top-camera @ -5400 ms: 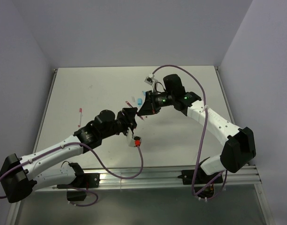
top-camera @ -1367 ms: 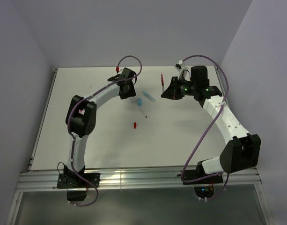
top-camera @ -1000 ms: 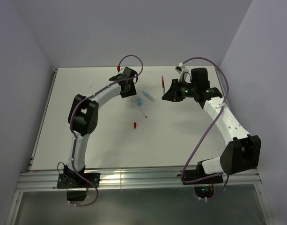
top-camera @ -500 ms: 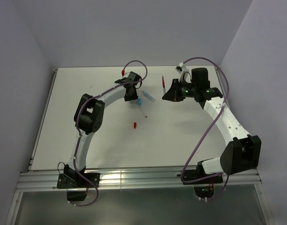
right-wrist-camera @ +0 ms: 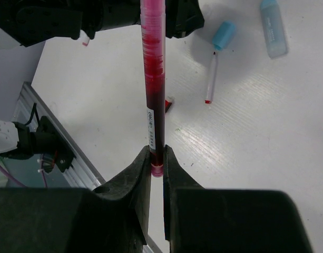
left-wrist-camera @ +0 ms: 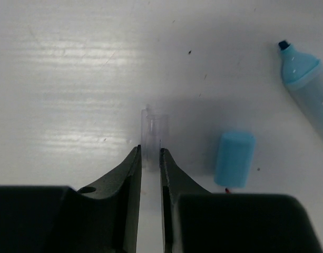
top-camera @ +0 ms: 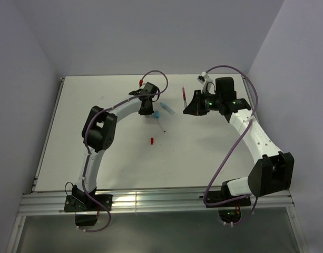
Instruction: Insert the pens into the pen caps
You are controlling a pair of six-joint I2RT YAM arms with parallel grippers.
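Empty clear cap (left-wrist-camera: 154,130) apparently pinched in the left gripper (left-wrist-camera: 150,154), arm stretched far across the table (top-camera: 98,153); the lifted right gripper (right-wrist-camera: 156,156) clamps a dark red pen (right-wrist-camera: 153,79).

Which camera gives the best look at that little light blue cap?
The left wrist view: the light blue cap lies close up, large and sharp. The right wrist view shows it small and distant; the top view, just a blue speck.

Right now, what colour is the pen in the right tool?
The pen in the right tool is dark red, shown best in the right wrist view.
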